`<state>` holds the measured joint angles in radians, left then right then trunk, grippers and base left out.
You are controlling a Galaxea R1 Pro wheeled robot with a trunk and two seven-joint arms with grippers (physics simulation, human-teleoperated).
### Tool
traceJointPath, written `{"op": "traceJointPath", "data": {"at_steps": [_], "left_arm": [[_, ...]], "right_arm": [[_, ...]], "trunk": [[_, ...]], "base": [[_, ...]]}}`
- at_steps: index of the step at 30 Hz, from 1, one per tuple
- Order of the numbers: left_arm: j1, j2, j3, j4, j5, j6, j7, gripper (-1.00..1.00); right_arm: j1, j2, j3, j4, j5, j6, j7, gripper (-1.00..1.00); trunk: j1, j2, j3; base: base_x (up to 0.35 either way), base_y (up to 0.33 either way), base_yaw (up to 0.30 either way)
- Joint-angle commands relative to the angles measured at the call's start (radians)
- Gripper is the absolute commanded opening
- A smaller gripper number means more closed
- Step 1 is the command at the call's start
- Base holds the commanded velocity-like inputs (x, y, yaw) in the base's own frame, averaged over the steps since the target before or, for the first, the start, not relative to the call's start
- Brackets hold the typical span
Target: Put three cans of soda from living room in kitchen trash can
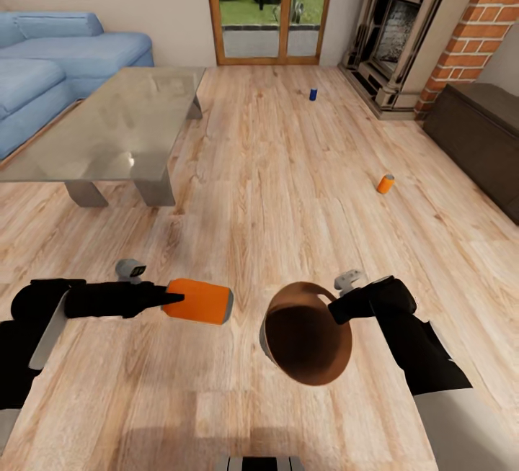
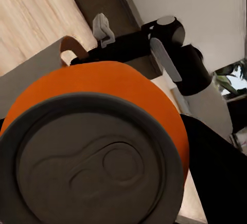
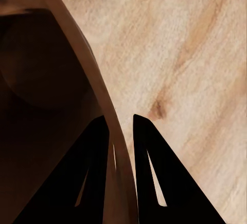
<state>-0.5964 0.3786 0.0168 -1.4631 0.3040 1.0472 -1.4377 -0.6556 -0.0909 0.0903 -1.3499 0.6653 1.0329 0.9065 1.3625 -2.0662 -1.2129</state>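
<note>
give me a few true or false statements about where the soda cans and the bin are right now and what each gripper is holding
1. The left gripper holds an orange soda can with a grey metal top lying sideways. True.
2. The right gripper pinches the rim of the round grey bin with coppery-brown inside. True.
3. The held can is already inside the bin. False: it is beside the bin, outside the rim.
4. A small dark blue can stands on the glass coffee table. False: it stands on the wood floor near the brick fireplace.
5. A second orange can sits on the floor. True.
</note>
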Motion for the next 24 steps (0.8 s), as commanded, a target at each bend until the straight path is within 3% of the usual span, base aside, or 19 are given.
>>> {"op": "traceJointPath", "data": {"at_steps": [1,4,7,10,11,13,15,18,24], "left_arm": [[-0.009,-0.003,-0.001,0.0,0.0,0.0,0.001,-1.0],[-0.039,-0.06,-0.006,0.007,-0.002,0.0,0.014,-1.0],[-0.057,-0.166,-0.01,0.011,-0.005,0.0,0.081,-1.0],[-0.073,-0.213,-0.014,0.011,-0.006,0.0,0.129,-1.0],[-0.081,-0.247,-0.026,0.012,-0.007,0.0,0.166,-1.0],[-0.088,-0.298,-0.087,0.014,-0.007,0.0,0.237,-1.0],[-0.091,-0.317,-0.133,0.015,-0.006,0.0,0.276,-1.0],[-0.093,-0.329,-0.173,0.018,-0.007,0.0,0.307,-1.0],[-0.092,-0.331,-0.193,0.018,-0.008,0.0,0.32,-1.0]], "right_arm": [[0.0,0.005,0.002,0.0,-0.028,0.014,0.009,-1.0],[-0.001,0.02,0.012,0.0,-0.028,0.014,0.008,-1.0],[-0.001,0.03,0.027,0.001,-0.029,0.014,0.008,-1.0],[-0.001,0.035,0.029,0.002,-0.029,0.014,0.008,-1.0],[-0.001,0.037,0.029,0.003,-0.028,0.014,0.008,-1.0],[-0.001,0.041,0.03,0.006,-0.028,0.014,0.008,-1.0],[-0.001,0.042,0.03,0.008,-0.028,0.014,0.008,-1.0],[-0.001,0.043,0.029,0.009,-0.027,0.014,0.008,-1.0],[-0.002,0.043,0.028,0.01,-0.027,0.014,0.008,-1.0]], "trunk": [[-0.004,0.007,0.003],[-0.015,0.028,0.013],[-0.027,0.049,0.022],[-0.038,0.07,0.031],[-0.042,0.077,0.035],[-0.05,0.091,0.041],[-0.058,0.105,0.047],[-0.069,0.126,0.057],[-0.092,0.168,0.075]], "base": [[0.0,0.0,0.0],[0.0,0.0,0.0],[0.0,0.0,0.0],[0.0,0.0,0.0],[0.0,0.0,0.0],[0.0,0.0,0.0],[0.0,0.0,0.0],[0.0,0.0,0.0],[0.0,0.0,0.0]]}}
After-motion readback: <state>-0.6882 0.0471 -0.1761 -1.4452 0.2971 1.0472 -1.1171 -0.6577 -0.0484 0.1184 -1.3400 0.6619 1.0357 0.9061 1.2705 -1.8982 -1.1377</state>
